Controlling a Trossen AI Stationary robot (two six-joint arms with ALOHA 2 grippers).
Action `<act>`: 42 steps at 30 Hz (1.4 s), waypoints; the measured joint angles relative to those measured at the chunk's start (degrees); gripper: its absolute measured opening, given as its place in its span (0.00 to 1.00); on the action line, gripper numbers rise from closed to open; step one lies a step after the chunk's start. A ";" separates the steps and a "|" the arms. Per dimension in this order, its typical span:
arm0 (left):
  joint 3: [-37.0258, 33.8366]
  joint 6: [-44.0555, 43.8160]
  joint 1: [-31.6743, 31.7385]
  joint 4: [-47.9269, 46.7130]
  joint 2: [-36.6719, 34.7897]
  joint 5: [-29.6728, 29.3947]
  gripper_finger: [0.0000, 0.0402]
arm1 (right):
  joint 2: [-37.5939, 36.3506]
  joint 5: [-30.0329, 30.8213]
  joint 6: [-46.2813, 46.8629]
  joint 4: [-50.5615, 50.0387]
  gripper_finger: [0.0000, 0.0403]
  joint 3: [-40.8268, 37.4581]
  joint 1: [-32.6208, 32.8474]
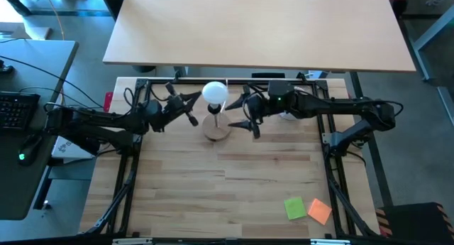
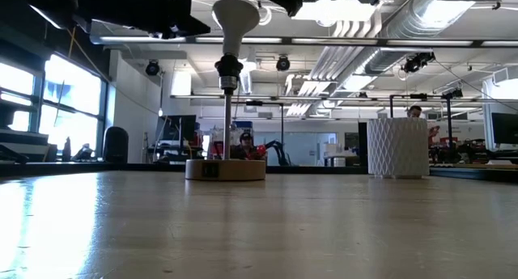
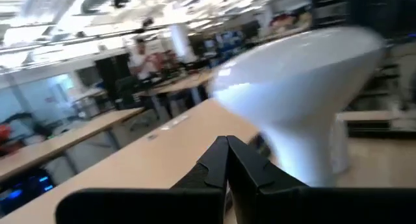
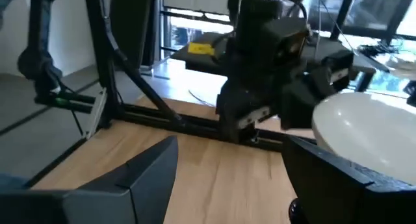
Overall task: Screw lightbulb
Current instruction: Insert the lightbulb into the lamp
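1. Standing straight up, the lightbulb (image 1: 215,93) sits on top of the lamp base (image 1: 217,128), near the back of the surface (image 1: 241,181). Its round head is up and its thin screw end points down into the black socket (image 2: 228,69).
2. The right gripper (image 1: 247,111) is just beside the bulb on one side. Its jaws are wide open and hold nothing. In the right wrist view the bulb's round head sits by one finger (image 4: 338,175), not between the two.
3. The left gripper (image 1: 190,107) is just beside the bulb on the other side. Its jaws are shut tight and hold nothing.
4. The right arm looks better placed to turn the bulb, since its jaws are open.
5. The bulb is plain white and shiny, with a wide round head and a cone-shaped neck.
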 joint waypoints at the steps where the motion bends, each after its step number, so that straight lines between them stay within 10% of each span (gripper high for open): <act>1: 0.00 0.20 -0.28 -0.19 0.01 -1.03 0.00 | 0.00 0.90 -0.10 -1.11 0.68 0.00 0.12; 11: 0.00 3.36 -4.19 5.87 -1.29 -1.89 0.00 | 0.16 21.99 1.62 -4.33 0.68 0.00 -2.33; 30: 0.05 0.83 -0.27 6.57 2.29 -3.21 0.00 | -0.06 -3.30 -1.72 0.51 0.68 0.00 -0.18; 42: 0.14 8.68 -6.21 11.28 -0.22 -5.91 0.00 | -1.22 21.88 -0.51 -4.55 0.68 0.00 -3.44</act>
